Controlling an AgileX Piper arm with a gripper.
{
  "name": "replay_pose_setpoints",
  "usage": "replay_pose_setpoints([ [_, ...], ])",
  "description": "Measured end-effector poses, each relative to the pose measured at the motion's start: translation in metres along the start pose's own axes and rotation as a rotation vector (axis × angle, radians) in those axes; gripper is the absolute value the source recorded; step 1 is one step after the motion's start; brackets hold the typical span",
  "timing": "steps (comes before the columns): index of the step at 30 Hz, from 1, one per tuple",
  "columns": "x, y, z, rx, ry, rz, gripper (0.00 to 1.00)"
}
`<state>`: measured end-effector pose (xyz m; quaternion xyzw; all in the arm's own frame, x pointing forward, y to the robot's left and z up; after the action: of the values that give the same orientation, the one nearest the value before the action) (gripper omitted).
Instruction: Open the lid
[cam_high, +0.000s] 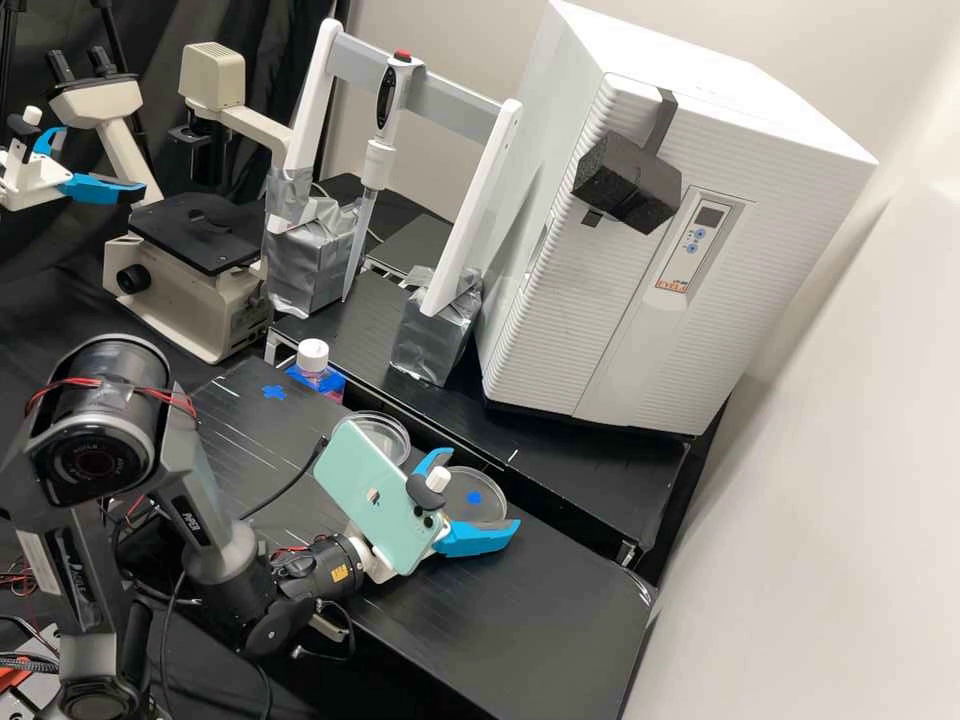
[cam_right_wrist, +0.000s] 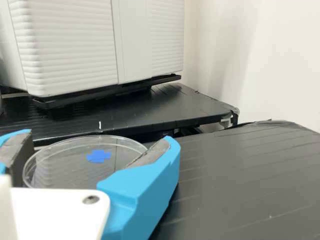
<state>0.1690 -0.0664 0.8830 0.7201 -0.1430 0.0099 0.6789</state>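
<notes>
My gripper (cam_high: 481, 491) is at the bench's middle, its two blue fingers closed on either side of a round clear dish (cam_high: 462, 482) that has a blue cross mark. In the wrist view the gripper (cam_right_wrist: 96, 142) is closed with the dish (cam_right_wrist: 65, 156) between its fingers, the near finger hiding part of the rim. Whether the pads touch the rim, I cannot tell. The dish lies level, and its lid cannot be told apart from its base.
A second clear dish (cam_high: 392, 424) lies close by, behind the phone on the wrist. Farther back are a white-capped bottle (cam_high: 313, 358), a pipette (cam_high: 380, 150) on its stand, a microscope (cam_high: 195, 285) and a large white incubator (cam_high: 560, 300) on the rear platform (cam_right_wrist: 165, 107).
</notes>
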Motion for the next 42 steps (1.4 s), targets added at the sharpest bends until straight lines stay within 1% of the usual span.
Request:
replay_pose_setpoints([
  [7,-0.003,0.000,-0.002,-0.009,-0.003,0.002,0.00],
  [8,-0.004,0.000,-0.003,-0.009,-0.002,0.002,1.00],
  [22,-0.005,0.000,-0.004,-0.012,0.002,-0.001,1.00],
  [26,-0.007,0.003,-0.011,-0.003,0.030,0.017,1.00],
  [29,-0.013,0.005,-0.017,0.013,0.051,0.029,1.00],
  [30,-0.015,0.005,-0.020,0.016,0.062,0.035,1.00],
  [32,-0.020,0.009,-0.029,0.036,0.096,0.059,1.00],
  [36,-0.028,0.010,-0.047,0.085,0.179,0.082,1.00],
  [37,-0.033,0.007,-0.055,0.110,0.220,0.083,1.00],
  [41,-0.046,-0.003,-0.076,0.147,0.333,0.076,1.00],
  [42,-0.049,-0.004,-0.080,0.150,0.358,0.077,1.00],
])
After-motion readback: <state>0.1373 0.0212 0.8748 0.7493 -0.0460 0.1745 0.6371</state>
